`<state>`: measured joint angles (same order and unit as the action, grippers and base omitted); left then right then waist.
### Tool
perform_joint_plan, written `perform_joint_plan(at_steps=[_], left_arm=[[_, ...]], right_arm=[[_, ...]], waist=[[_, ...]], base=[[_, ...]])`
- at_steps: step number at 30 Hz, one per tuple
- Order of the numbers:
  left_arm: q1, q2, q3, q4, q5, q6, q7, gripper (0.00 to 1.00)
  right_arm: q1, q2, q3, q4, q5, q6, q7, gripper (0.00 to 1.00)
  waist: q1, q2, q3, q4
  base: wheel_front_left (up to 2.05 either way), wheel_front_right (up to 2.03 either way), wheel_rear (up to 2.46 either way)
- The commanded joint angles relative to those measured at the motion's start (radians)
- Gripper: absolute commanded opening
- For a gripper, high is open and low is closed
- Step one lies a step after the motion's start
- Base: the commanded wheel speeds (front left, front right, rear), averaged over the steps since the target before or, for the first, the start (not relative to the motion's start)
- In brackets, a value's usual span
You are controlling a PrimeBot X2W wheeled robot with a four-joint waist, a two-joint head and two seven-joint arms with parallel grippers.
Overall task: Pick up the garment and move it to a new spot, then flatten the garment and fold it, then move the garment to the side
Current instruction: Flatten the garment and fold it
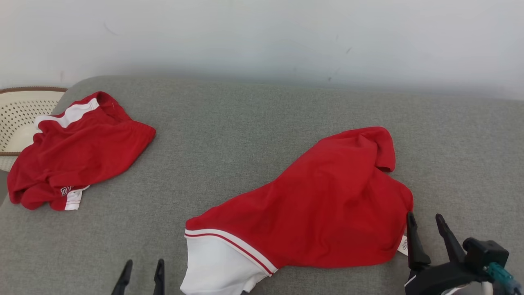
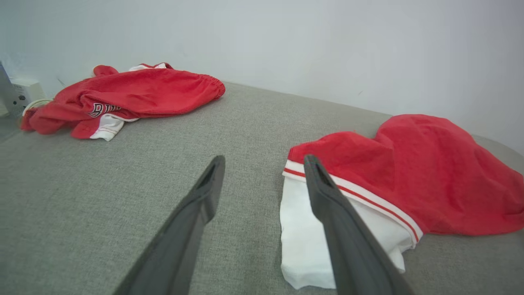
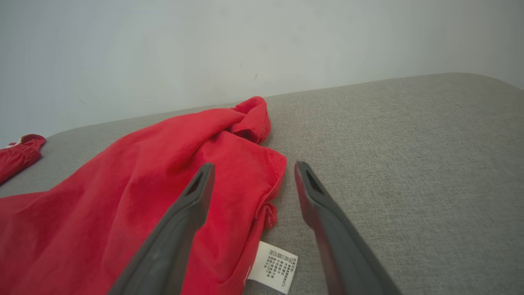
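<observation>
A crumpled red garment (image 1: 327, 205) lies on the grey fabric surface (image 1: 245, 123), right of centre in the head view. Its long axis runs from the white hem band (image 1: 213, 262) at 7 o'clock up to a bunched red end at 1 o'clock. The left end effector (image 1: 144, 264) hovers spread just beside the white band, gripping nothing. The right end effector (image 1: 424, 217) stands equally spread at the cloth's 4 o'clock edge, near the care label (image 1: 403, 246). That placement, one at each end, suggests both are set to flatten the cloth. A second red garment (image 1: 77, 151) rests well apart at 10 o'clock, beside a woven basket (image 1: 20, 114).
</observation>
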<state>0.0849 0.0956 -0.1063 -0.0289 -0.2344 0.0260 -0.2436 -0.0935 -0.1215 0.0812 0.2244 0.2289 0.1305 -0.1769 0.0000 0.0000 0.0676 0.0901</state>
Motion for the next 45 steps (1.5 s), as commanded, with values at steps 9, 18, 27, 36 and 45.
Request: perform_joint_plan(at_steps=[9,18,27,36,45], left_arm=[[-0.073,-0.017,0.044,-0.025,0.04,0.04,-0.022,1.0],[-0.092,-0.032,0.059,-0.017,0.046,0.031,-0.023,1.0],[-0.106,-0.04,0.065,-0.006,0.048,0.022,-0.023,1.0],[-0.093,-0.044,0.087,0.001,0.048,0.02,-0.023,1.0],[-0.098,-0.045,0.083,0.008,0.035,0.024,-0.023,1.0]], right_arm=[[-0.092,-0.045,-0.018,0.111,0.027,0.0,0.089,1.0],[-0.229,-0.086,0.05,0.296,0.096,0.0,0.141,1.0],[-0.382,-0.113,0.121,0.513,0.207,0.0,0.167,0.0],[-0.469,-0.132,0.192,0.555,0.299,0.0,0.089,0.0],[-0.475,-0.183,0.268,0.556,0.345,0.0,0.111,1.0]], waist=[[0.0,0.0,-0.01,-0.001],[0.0,0.0,-0.004,0.001],[0.0,0.0,0.014,0.032],[0.0,0.0,0.016,0.017],[0.0,0.0,0.022,-0.005]], base=[[0.0,0.0,0.0],[0.0,0.0,0.0],[0.0,0.0,0.0],[0.0,0.0,0.0],[0.0,0.0,0.0]])
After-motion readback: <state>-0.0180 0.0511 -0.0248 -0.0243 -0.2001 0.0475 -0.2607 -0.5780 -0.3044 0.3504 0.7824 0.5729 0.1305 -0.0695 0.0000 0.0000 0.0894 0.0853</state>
